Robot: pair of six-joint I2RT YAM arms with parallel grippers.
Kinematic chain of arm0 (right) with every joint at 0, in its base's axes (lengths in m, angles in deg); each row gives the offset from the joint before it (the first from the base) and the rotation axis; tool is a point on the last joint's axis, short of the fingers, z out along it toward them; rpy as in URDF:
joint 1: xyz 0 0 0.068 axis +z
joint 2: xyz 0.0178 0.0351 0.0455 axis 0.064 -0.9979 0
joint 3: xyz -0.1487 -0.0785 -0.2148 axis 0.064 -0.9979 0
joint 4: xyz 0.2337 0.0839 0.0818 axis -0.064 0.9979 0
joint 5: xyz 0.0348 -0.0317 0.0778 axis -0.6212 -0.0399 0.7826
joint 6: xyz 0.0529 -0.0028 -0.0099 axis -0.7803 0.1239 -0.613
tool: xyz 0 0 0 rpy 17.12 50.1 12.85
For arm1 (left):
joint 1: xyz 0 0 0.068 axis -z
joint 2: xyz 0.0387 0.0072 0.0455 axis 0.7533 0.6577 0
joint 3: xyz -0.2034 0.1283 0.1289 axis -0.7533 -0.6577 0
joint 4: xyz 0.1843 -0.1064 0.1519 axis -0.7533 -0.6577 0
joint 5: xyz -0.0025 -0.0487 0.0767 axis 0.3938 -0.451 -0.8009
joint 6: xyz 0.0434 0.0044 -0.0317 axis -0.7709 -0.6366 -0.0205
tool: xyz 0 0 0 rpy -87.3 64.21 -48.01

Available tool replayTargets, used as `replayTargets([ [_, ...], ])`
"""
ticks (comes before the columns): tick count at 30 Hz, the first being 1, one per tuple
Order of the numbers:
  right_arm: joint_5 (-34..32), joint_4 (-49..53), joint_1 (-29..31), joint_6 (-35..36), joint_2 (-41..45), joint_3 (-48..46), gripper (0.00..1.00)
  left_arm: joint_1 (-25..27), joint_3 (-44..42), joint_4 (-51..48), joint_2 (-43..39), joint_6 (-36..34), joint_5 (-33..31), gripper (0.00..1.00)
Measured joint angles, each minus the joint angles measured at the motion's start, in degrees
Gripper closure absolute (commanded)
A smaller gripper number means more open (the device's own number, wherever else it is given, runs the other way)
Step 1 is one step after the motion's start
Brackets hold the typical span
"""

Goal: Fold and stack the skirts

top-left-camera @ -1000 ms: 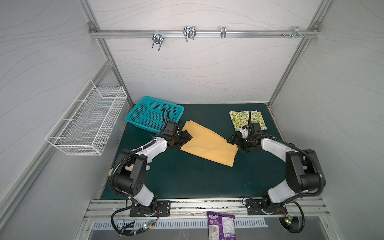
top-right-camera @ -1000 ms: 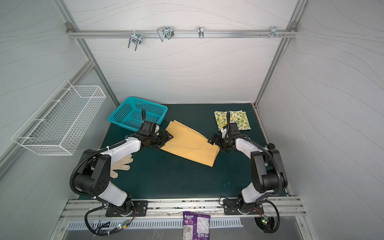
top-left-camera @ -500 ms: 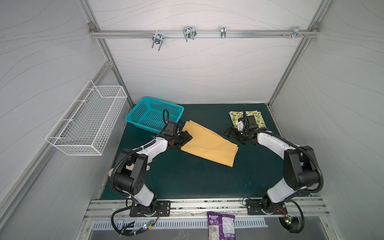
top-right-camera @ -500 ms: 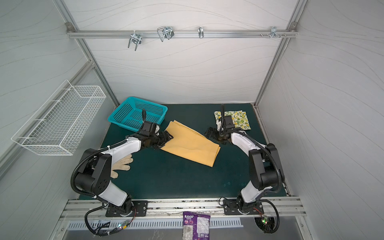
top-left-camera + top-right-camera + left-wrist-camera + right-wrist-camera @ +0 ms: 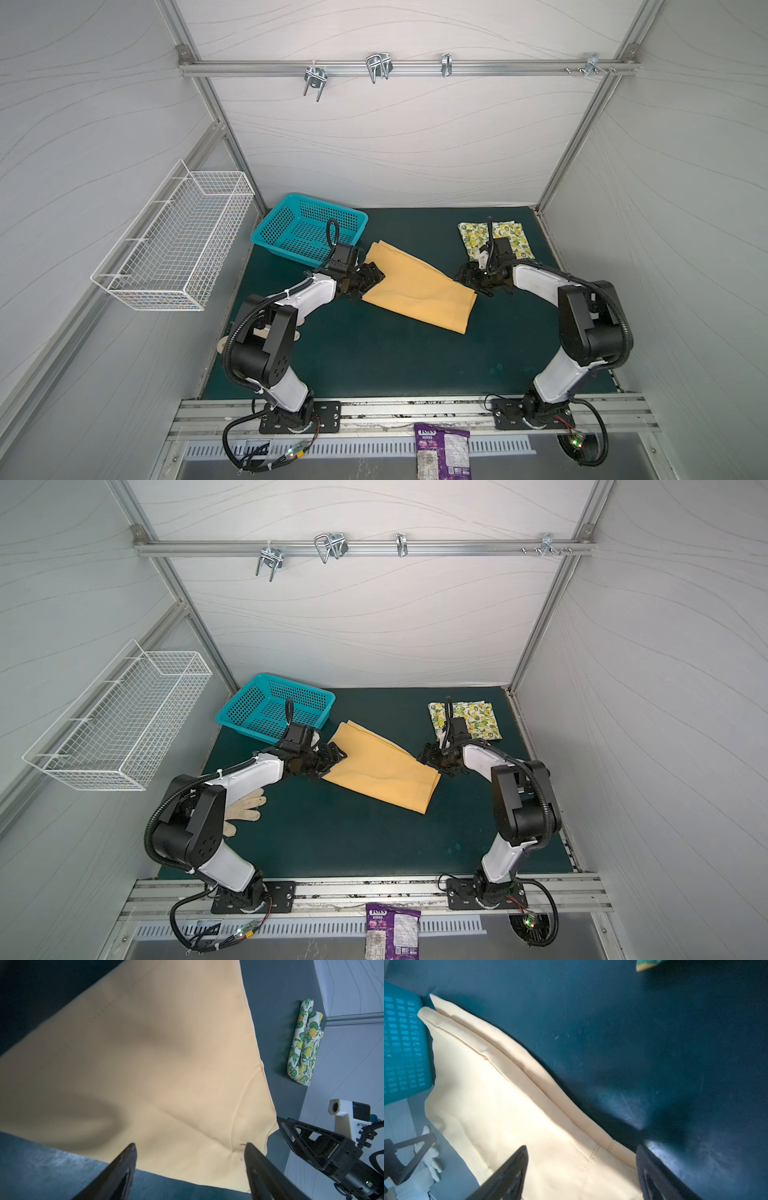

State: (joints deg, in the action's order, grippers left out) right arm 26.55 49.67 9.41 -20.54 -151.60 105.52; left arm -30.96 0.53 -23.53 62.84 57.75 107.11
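The mustard-yellow skirt lies folded flat, slanting across the middle of the green mat. My left gripper stands open at its left edge, jaws astride the hem and nothing gripped. At the skirt's right corner, my right gripper is open too, its jaws on either side of the seamed edge. The lemon-print skirt lies folded at the back right, behind my right wrist.
A teal plastic basket stands at the back left, close to the mustard skirt's far corner. A white wire basket hangs on the left wall. A beige glove lies by the left arm. A snack packet lies off the mat in front.
My right gripper swung toward the back, then returned to the mustard skirt's right corner with its jaws a little narrower. The left arm and both skirts have stayed put.
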Motion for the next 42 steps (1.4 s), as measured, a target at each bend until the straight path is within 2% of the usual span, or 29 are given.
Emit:
replayTargets([
  [11, 0.1, -1.8, -0.8, 0.0, 0.2, -3.5, 0.34, 0.0, 0.3, 0.0, 0.4, 0.0, 0.0, 0.19],
  [18, 0.3, -2.4, -1.1, 0.2, 0.6, -4.6, 0.53, 0.0, 0.3, 0.0, 1.0, 0.0, 0.1, 0.19],
  [22, 0.4, -2.6, -1.3, 0.0, 0.6, -4.6, 0.68, 0.0, 0.3, 0.0, 1.1, 0.0, 0.3, 0.19],
  [30, 0.7, -2.8, -2.2, -0.6, 1.7, -5.7, 0.84, 0.0, 0.3, 0.0, 1.1, 0.0, 0.5, 0.19],
  [36, 1.8, -2.8, -2.8, -0.9, 3.6, -6.0, 0.90, 0.0, 0.3, 0.0, 1.6, 0.0, 0.7, 0.19],
  [42, 2.7, -2.8, -3.0, -1.1, 4.9, -7.0, 0.90, 0.0, 0.4, 0.0, 1.7, 0.0, 0.9, 0.19],
])
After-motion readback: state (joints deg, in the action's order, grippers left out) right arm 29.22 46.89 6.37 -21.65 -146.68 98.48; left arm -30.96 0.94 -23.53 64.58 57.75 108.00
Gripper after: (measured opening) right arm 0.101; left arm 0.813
